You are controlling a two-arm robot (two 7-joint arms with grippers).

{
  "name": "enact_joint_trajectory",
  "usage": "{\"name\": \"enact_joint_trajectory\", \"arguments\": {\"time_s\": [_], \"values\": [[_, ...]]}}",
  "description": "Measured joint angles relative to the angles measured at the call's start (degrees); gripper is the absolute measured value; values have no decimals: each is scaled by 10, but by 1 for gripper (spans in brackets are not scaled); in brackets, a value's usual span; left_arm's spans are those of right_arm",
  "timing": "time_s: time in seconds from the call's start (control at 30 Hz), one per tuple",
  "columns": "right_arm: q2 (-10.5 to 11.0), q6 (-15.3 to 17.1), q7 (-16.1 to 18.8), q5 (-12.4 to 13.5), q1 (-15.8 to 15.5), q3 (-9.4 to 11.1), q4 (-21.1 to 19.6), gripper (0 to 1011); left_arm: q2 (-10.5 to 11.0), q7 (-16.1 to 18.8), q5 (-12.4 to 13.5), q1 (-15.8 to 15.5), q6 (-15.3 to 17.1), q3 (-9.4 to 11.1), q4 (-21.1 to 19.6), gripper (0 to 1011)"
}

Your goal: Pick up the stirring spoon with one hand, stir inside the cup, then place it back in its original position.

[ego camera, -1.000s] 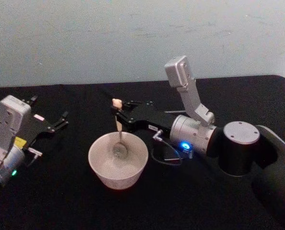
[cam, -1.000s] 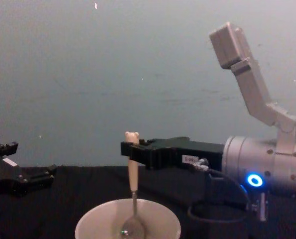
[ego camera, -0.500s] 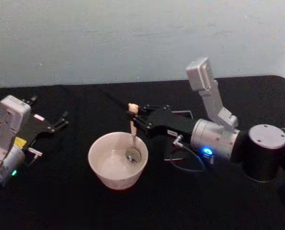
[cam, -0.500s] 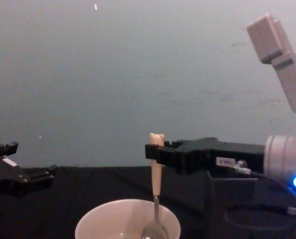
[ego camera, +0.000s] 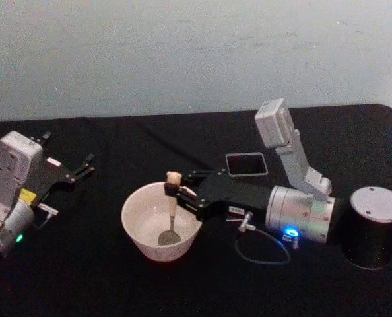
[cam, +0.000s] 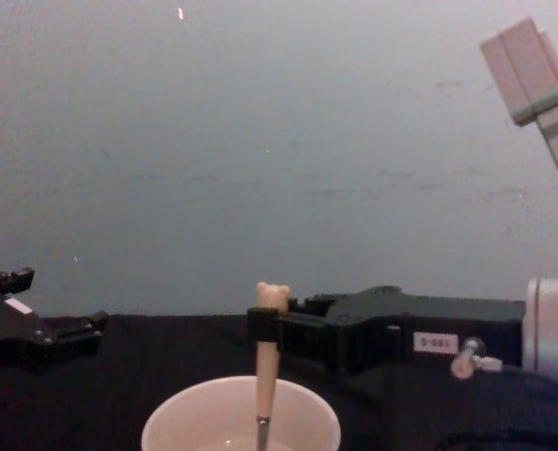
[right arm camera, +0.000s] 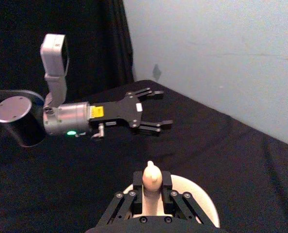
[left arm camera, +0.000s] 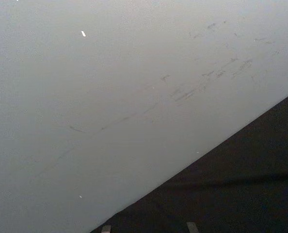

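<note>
Clenched on the bear-topped metal stirring spoon (ego camera: 171,212) mid-frame, the slim black right gripper (ego camera: 174,189) may topple the wide cream cup (ego camera: 134,206) by sweeping too wide; the black left gripper (ego camera: 84,168) idles splayed, far left.

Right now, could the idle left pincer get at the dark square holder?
Probably not directly: the cup and the right pincer, gripping the stirring spoon, lie between the open left pincer, parked at the left, and the holder.

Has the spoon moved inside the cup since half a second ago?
Yes. Against the cup, which stayed in place, the spoon in the right gripper went from the right side toward the near side.
</note>
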Motion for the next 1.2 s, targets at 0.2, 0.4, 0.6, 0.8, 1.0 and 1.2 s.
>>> {"name": "enact_joint_trajectory", "arguments": {"time_s": [0.2, 0.4, 0.6, 0.8, 1.0, 1.2], "values": [[-14, -5, -8, -4, 11, -17, 7, 224, 0, 0, 0, 0, 0, 0, 0, 1002], [-44, -11, -24, -17, 31, -30, 34, 224, 0, 0, 0, 0, 0, 0, 0, 1001], [-74, -15, -37, -29, 51, -35, 69, 225, 0, 0, 0, 0, 0, 0, 0, 1001], [-105, -28, -55, -43, 71, -31, 113, 224, 0, 0, 0, 0, 0, 0, 0, 1001], [-111, -34, -60, -48, 74, -17, 125, 225, 0, 0, 0, 0, 0, 0, 0, 1001], [-98, -32, -58, -46, 66, 0, 113, 224, 0, 0, 0, 0, 0, 0, 0, 1001]]}}
